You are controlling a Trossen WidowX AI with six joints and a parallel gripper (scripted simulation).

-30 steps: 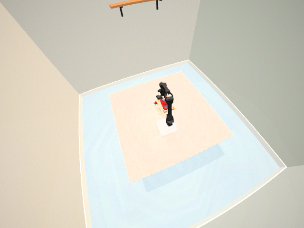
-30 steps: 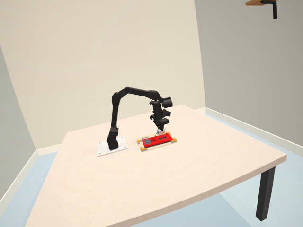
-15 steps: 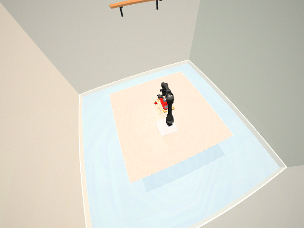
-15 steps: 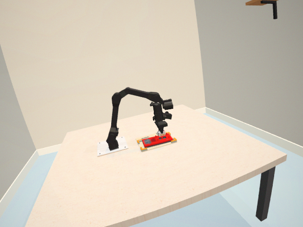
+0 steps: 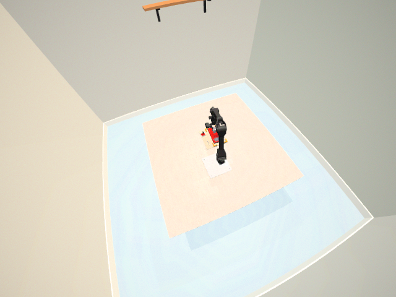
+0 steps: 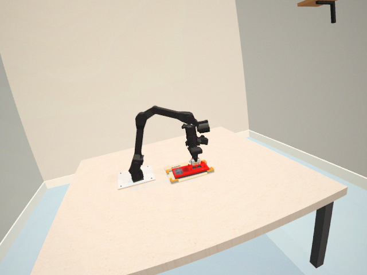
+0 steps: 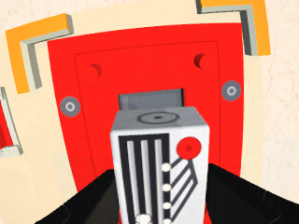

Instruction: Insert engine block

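The red car body [image 5: 212,135] [image 6: 187,171] [image 7: 140,36] lies flat between orange corner pieces. Its grey-floored opening [image 7: 151,100] shows just beyond the block in the wrist view, squared up with it. My gripper [image 6: 195,160] [image 7: 160,175] points down and is shut on the engine block [image 6: 195,162] [image 7: 187,175], a white and grey block with black stripes and a red disc. The block is low over the car body and hides part of the opening. I cannot tell whether its lower end touches the body. The block's slot side and the rib cannot be made out.
Orange corner pieces [image 6: 174,180] [image 7: 42,27] [image 5: 208,145] stand on the beige board [image 7: 28,173] around the body. A small frame with a red part [image 5: 202,133] [image 7: 5,128] sits beside it. The arm's white base plate [image 5: 211,169] [image 6: 125,181] is nearby.
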